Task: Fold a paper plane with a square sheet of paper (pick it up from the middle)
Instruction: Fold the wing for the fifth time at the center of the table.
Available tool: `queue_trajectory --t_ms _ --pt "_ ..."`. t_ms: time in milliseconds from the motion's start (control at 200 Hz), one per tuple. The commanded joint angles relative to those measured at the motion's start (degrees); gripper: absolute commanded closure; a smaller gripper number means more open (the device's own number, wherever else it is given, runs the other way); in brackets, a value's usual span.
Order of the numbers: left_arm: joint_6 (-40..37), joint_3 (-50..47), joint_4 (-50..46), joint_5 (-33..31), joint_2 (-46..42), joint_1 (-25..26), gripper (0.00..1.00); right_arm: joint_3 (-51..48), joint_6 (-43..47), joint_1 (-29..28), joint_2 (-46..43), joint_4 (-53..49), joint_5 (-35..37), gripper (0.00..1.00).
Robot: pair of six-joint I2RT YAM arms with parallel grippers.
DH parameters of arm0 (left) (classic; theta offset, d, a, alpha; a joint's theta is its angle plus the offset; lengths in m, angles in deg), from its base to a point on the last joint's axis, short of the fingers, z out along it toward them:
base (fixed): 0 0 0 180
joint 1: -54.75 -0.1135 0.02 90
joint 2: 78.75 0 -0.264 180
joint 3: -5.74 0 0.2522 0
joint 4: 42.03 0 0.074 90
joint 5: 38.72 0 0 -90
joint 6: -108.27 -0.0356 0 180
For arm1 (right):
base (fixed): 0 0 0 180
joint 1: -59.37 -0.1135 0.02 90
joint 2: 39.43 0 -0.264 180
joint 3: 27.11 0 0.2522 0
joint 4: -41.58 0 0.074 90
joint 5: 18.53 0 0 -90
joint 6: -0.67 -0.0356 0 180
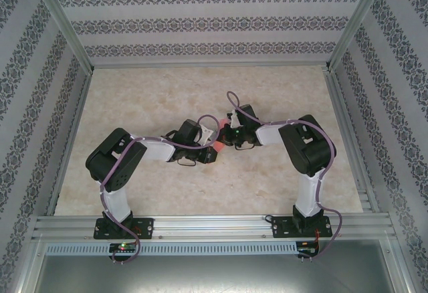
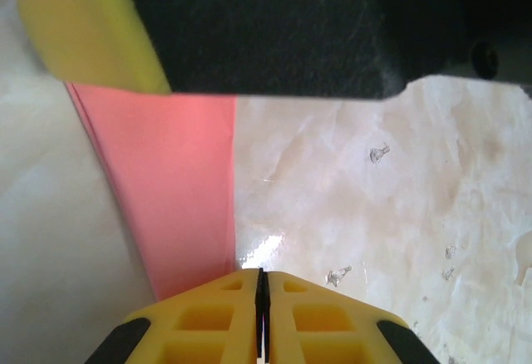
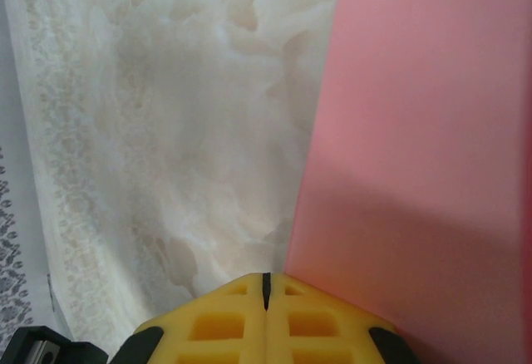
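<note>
The pink-red paper (image 1: pixel 217 144) is folded, with layered edges, and lies mid-table between my two grippers. In the left wrist view the paper (image 2: pixel 174 181) narrows toward my left gripper (image 2: pixel 262 274), whose yellow jaws are shut, and it runs under the left finger. At its far end sit a yellow finger (image 2: pixel 83 23) and the black body of the right gripper. In the right wrist view the paper (image 3: pixel 416 173) covers the right side and passes behind the right finger of my shut right gripper (image 3: pixel 266 277). Whether either gripper pinches the paper is hidden. From above, the left gripper (image 1: pixel 206 134) and right gripper (image 1: pixel 231 135) nearly meet.
The marble-patterned table top (image 1: pixel 200 92) is walled in by patterned panels (image 1: pixel 200 22) at the back and sides, with metal posts at the corners. A metal rail (image 1: pixel 214 225) carrying both arm bases runs along the near edge.
</note>
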State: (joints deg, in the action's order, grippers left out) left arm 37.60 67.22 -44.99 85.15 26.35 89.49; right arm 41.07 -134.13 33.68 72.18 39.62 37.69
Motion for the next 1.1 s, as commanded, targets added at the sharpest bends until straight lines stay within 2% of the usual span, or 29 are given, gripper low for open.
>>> queue_trajectory --t_ms 0,135,290,545,749,1094 --pt "-1.5 -3.73 -12.39 -0.28 1.93 0.06 0.87 -1.46 -0.71 2.51 -2.26 -2.86 8.85 0.97" --pt "-1.96 -3.74 -12.65 -0.22 2.32 0.07 0.87 -1.24 -1.18 3.53 -3.97 -3.21 10.6 0.97" --pt "-2.19 -3.38 -12.65 -0.03 2.78 0.06 0.87 -0.55 -1.13 3.9 -5.44 -3.66 9.02 0.97" --pt "-2.83 -3.0 -12.65 0.49 2.78 0.06 0.87 -1.92 -4.42 -0.87 -10.54 -2.36 7.71 0.96" --pt "-3.38 -2.33 -13.21 1.02 2.86 0.01 0.87 -0.56 -8.02 -2.34 -4.82 2.94 6.98 0.97" --pt "-4.09 -3.0 -13.61 1.03 1.93 -0.36 0.87 3.64 -4.15 -0.27 2.01 0.19 8.4 0.98"
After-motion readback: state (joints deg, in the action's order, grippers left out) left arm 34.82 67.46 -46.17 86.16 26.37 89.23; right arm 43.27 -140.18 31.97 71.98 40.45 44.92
